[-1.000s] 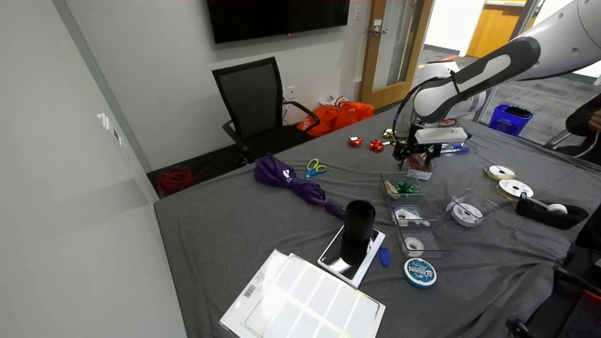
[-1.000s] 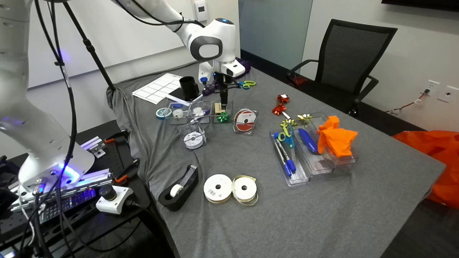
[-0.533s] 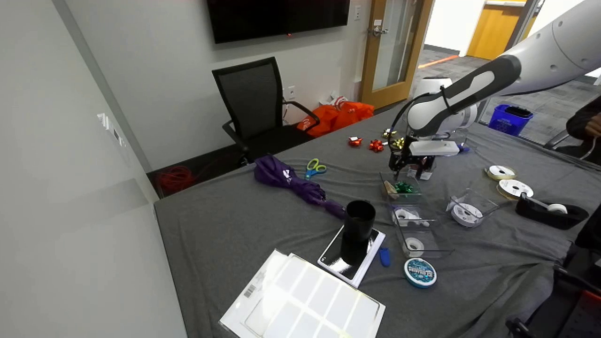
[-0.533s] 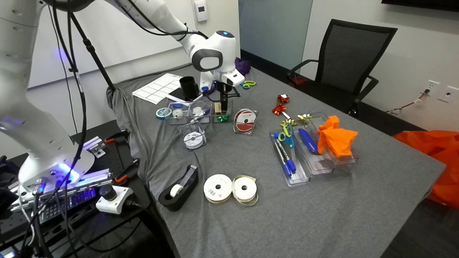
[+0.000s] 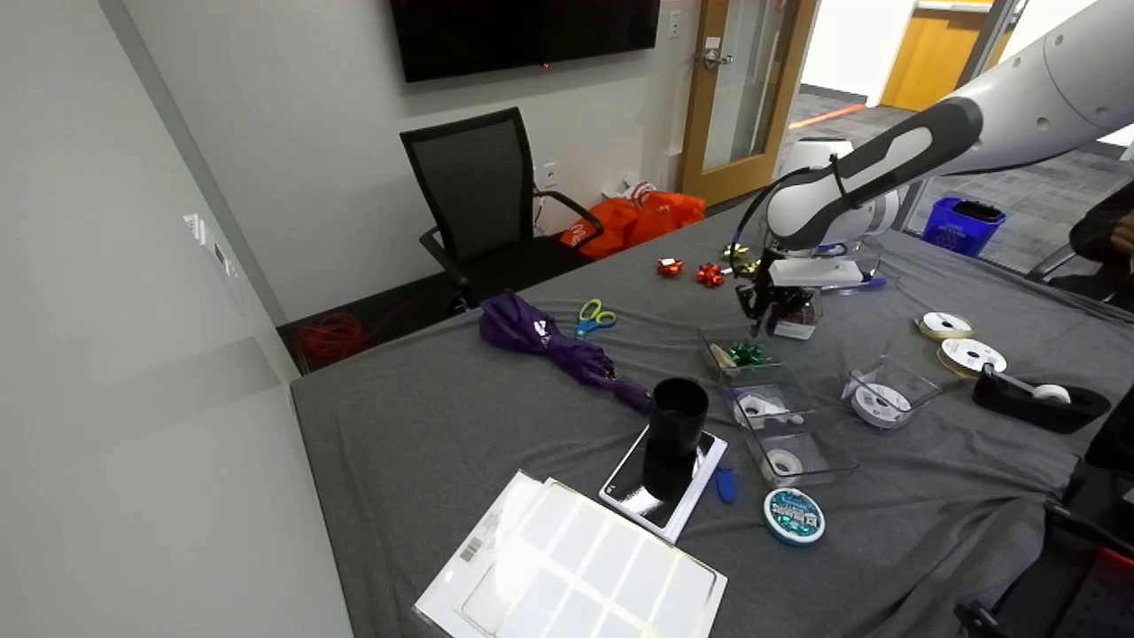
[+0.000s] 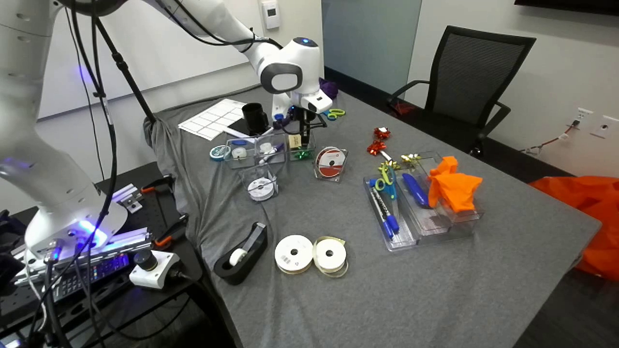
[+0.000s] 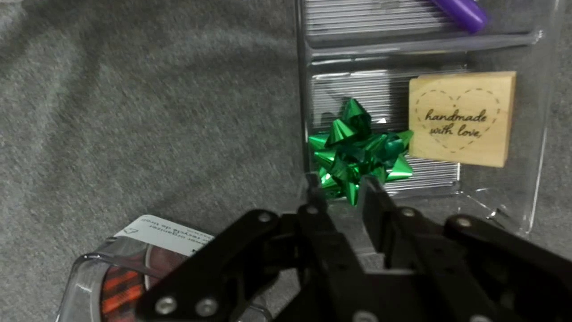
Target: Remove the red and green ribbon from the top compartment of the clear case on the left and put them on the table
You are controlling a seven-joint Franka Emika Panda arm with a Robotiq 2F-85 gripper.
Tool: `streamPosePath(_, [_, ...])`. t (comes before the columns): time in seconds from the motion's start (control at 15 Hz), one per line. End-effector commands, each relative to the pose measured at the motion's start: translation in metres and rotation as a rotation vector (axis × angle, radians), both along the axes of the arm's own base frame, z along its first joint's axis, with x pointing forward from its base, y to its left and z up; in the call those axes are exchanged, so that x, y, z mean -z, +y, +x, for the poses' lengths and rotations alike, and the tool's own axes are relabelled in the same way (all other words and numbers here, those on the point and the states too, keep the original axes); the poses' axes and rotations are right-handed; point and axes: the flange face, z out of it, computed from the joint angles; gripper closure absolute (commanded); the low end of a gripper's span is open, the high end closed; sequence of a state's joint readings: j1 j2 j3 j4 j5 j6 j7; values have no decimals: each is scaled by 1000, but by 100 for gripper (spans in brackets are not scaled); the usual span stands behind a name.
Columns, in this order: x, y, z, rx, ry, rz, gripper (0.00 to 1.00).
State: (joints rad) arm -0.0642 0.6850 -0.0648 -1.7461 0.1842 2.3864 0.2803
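The green ribbon (image 7: pixel 357 152), a shiny bow, lies in the end compartment of the clear case (image 7: pixel 420 44), beside a wooden stamp block (image 7: pixel 462 118). My gripper (image 7: pixel 340 181) is over the compartment's edge, jaws partly closed with a gap between them. In the wrist view the bow's lower tip shows in that gap; whether the fingers touch it I cannot tell. Both exterior views show the gripper (image 6: pixel 304 145) low at the green bow (image 5: pixel 746 354). Two bright red bows (image 5: pixel 710 275) lie on the table (image 5: pixel 461 425), away from the case; which is the red ribbon is unclear.
A clear holder with a red spool (image 6: pixel 331 163) stands close to the gripper. Another clear organizer (image 6: pixel 442 237) holds markers and an orange cloth (image 6: pixel 454 188). Around the case are a small clear box (image 6: pixel 261 188), a black mug (image 5: pixel 679 416) and a purple umbrella (image 5: pixel 563 350).
My gripper came down into the end compartment, then rose slightly while its jaws drew closer together. The case has turned a little, its bow end shifting left in an exterior view.
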Motion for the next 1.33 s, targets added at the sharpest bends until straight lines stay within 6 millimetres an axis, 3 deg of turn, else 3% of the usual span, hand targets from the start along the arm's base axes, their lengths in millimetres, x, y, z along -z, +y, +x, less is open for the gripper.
streamPosePath(0.0, [9, 0, -3, 7, 20, 1, 100])
streamPosePath(1.27, [-14, 29, -6, 81, 86, 72, 100])
